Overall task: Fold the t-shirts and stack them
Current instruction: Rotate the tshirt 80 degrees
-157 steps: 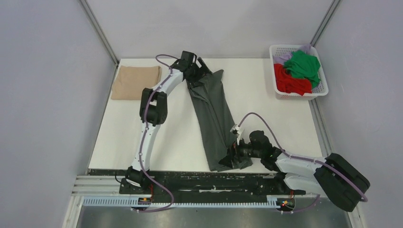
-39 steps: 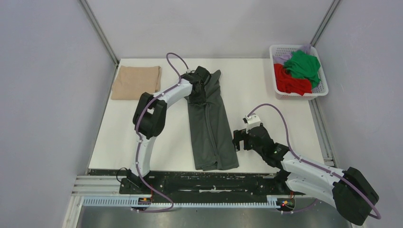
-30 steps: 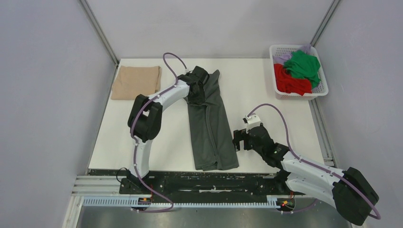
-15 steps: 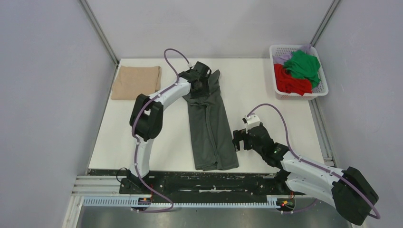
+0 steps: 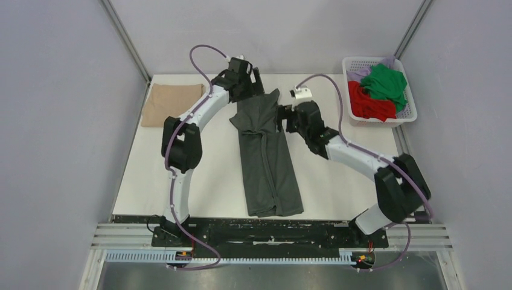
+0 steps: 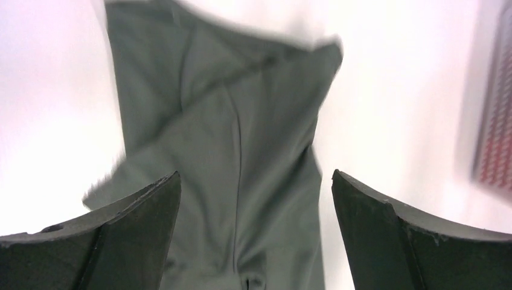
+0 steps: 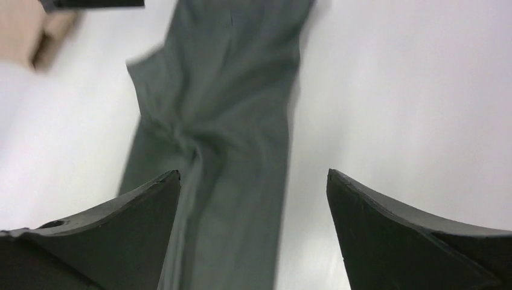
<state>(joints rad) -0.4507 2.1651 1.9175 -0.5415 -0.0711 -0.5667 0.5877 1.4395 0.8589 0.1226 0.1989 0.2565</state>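
Observation:
A dark grey t-shirt (image 5: pixel 265 157) lies as a long narrow strip down the middle of the white table (image 5: pixel 338 169); it also shows in the left wrist view (image 6: pixel 241 151) and the right wrist view (image 7: pixel 223 121). My left gripper (image 5: pixel 247 81) is open and empty above the shirt's far end (image 6: pixel 253 181). My right gripper (image 5: pixel 284 116) is open and empty at the shirt's far right edge (image 7: pixel 253 181). A folded tan t-shirt (image 5: pixel 173 104) lies at the table's far left.
A white basket (image 5: pixel 406 115) at the far right holds red (image 5: pixel 368 103), green (image 5: pixel 386 81) and lilac shirts. Grey walls close in both sides. A black rail (image 5: pixel 265 229) runs along the near edge.
My right arm has swung from the near right up to the shirt's far end. My left gripper has lifted higher. The shirt's far end lies looser.

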